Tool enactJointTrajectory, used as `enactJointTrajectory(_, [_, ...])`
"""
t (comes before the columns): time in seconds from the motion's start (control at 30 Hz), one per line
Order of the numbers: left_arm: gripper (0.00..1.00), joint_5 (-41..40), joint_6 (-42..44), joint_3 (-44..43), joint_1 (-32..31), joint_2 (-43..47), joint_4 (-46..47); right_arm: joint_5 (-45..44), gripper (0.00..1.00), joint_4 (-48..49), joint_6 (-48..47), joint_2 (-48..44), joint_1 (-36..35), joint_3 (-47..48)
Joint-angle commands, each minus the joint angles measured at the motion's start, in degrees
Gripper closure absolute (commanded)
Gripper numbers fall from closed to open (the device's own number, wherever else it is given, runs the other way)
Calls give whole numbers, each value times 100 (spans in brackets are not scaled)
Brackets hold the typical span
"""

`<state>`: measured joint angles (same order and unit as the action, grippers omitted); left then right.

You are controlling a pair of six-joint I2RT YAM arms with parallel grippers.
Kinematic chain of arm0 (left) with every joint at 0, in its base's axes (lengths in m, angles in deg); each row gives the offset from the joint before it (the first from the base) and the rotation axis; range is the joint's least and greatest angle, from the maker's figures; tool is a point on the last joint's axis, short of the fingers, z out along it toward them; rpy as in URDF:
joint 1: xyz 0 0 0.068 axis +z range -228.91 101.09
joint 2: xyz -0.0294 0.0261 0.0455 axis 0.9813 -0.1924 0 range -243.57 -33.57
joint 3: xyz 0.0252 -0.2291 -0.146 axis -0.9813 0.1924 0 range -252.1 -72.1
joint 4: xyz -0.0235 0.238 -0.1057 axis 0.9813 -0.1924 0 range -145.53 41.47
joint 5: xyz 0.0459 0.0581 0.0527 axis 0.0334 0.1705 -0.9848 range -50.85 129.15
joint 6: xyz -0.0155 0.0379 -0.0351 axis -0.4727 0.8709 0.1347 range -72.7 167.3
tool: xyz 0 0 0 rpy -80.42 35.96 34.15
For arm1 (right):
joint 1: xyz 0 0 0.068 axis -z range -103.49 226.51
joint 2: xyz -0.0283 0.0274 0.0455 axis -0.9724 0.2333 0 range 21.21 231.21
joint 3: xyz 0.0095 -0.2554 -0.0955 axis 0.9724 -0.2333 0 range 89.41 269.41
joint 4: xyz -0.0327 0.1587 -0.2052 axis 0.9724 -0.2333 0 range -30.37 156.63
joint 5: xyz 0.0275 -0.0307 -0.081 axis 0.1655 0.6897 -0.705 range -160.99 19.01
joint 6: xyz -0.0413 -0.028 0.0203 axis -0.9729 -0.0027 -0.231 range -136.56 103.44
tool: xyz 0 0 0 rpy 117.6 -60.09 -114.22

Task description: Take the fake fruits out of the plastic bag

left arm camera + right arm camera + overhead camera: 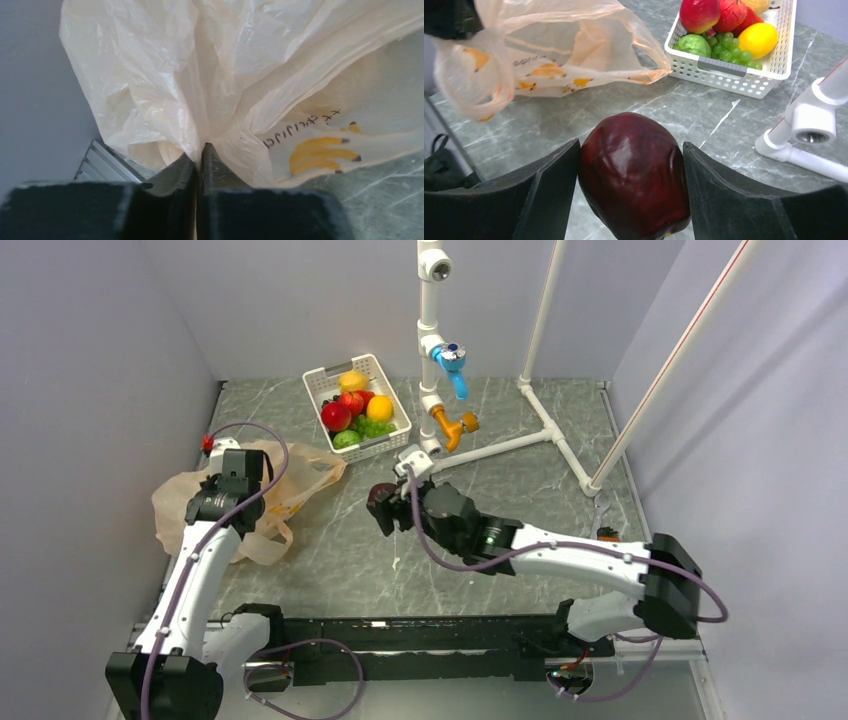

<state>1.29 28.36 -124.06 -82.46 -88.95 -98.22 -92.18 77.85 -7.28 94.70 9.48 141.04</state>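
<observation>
Tabletop (pixel 335 565) shows open marble between the arms. Right gripper (pixel 630 150) grasps a glossy, dented dark maroon fruit (pixel 634 190) above mid-table; left gripper (pixel 201 152) pinches the crinkled plastic bag (pixel 165 75) by the left wall (pixel 80 390).

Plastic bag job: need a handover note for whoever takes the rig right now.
Left gripper: shut on a fold of the plastic bag, at the left side of the table.
Right gripper: shut on the dark maroon fruit, clear of the bag.
Red apple, round green fruit and green grape bunch: in the white basket at the back.
Done: the bag is held up in folds, with no fruit showing through it.
Left: probably set the maroon fruit down, likely in the basket, then release the bag.
</observation>
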Motion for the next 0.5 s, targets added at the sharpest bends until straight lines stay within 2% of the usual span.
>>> enactJointTrajectory(0.0, [80,-349,52,93,25,300,372,-31,99,263,-210,717,241,787])
enactJointTrajectory(0.03, [65,-380,71,176,25,414,448,-26,99,285,-239,905,283,895])
enactJointTrajectory(0.1, [41,-341,80,254,30,648,537,-98,100,307,-359,1279,340,1148])
enactJointTrajectory(0.17, [26,-318,48,276,29,870,557,-242,100,339,-499,1659,391,1404])
enactJointTrajectory(0.33, [9,-284,116,385,4,1622,745,-677,100,224,-855,2660,512,2249])
enactJointTrajectory(0.37, [2,-173,208,454,3,1819,882,-786,100,161,-873,2898,537,2446])
enactJointTrajectory(0.47, [0,350,580,716,-6,2349,1401,-972,100,38,-1233,3515,625,3124])
